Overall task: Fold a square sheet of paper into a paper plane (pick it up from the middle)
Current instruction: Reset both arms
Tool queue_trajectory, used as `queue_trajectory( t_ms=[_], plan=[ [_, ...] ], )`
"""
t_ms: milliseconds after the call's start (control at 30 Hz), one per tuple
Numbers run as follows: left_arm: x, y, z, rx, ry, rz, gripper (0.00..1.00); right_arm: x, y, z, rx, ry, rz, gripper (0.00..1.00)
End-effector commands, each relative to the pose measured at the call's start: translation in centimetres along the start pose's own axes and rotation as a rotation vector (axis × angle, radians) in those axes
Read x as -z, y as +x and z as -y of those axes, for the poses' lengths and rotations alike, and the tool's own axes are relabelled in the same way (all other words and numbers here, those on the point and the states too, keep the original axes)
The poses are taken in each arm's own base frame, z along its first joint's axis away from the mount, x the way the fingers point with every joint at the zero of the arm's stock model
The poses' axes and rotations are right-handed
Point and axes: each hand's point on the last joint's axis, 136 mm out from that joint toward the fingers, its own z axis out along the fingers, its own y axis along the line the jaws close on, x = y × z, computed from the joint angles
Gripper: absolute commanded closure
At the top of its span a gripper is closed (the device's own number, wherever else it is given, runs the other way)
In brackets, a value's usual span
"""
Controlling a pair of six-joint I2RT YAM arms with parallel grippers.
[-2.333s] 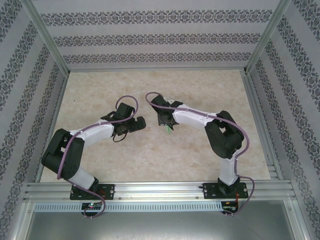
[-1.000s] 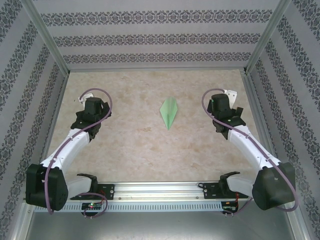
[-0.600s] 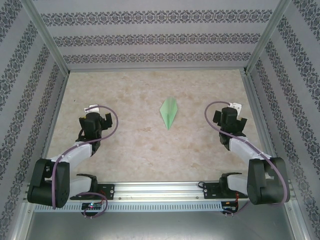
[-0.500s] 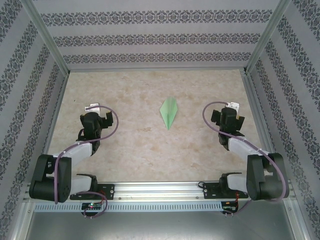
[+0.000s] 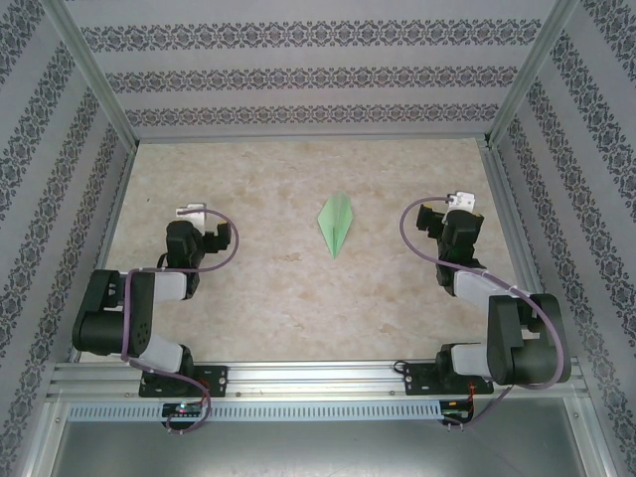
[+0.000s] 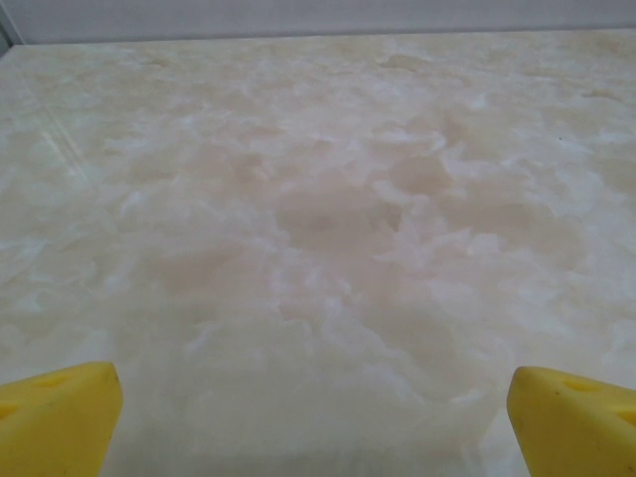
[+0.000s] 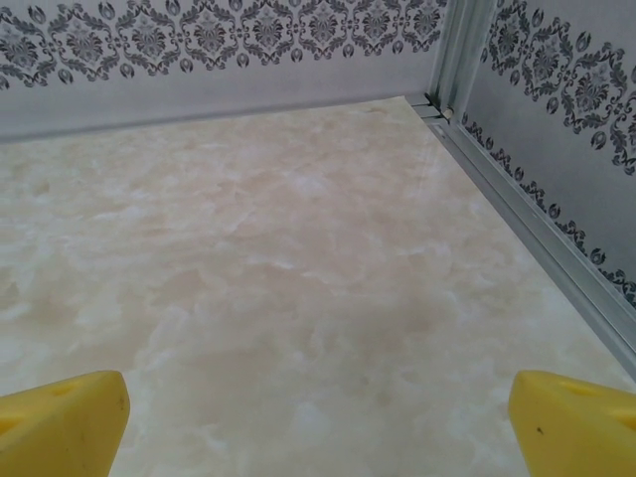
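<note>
The paper plane (image 5: pixel 336 225) lies flat on the table (image 5: pixel 278 298), about midway between the two arms and somewhat toward the far wall, with its long point toward the near edge. It reads as finished to me: a slim green dart with nothing touching it. The left claw (image 5: pixel 191 231) sits well off to the plane's left and the right claw (image 5: pixel 457 227) well off to its right, with both arms still reaching out over the table. Both claws are spread wide and carry nothing. In each wrist view I see the yellow fingertips (image 6: pixel 55 412) at the bottom corners, with bare marbled table between them. My worry from here is the plane itself. It is light and unpinned, so a careless sweep of an arm or a trailing cable (image 5: pixel 403 231) could skid it aside. I also judge that the folds could spring open with nothing pressing them.
</note>
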Motion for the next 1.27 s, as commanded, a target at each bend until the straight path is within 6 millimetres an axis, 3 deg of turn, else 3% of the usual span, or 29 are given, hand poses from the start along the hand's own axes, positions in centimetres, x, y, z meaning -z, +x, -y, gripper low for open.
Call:
queue_trajectory(
  t_ms=[0, 333, 1133, 1200, 1233],
  plan=[
    [-0.3, -3.0, 0.3, -0.020, 0.034, 0.092, 0.00, 0.3, -1.0, -0.5, 0.001, -0.039, 0.069, 0.02],
    [-0.2, -2.6, 0.7, -0.034, 0.054, 0.101, 0.00, -1.4, 0.3, -1.0, 0.020, -0.044, 0.106, 0.02],
    [-0.8, -1.9, 1.3, -0.073, 0.033, 0.089, 0.00, -1.4, 0.4, -0.5, 0.007, -0.025, 0.118, 0.02],
    [-0.8, -1.9, 1.3, -0.073, 0.033, 0.090, 0.00, -1.2, 0.4, -1.1, 0.020, -0.061, 0.127, 0.02],
    [-0.7, -2.0, 1.3, -0.073, 0.033, 0.092, 0.00, -0.7, 0.5, -2.8, 0.062, -0.163, 0.139, 0.02]
  ],
)
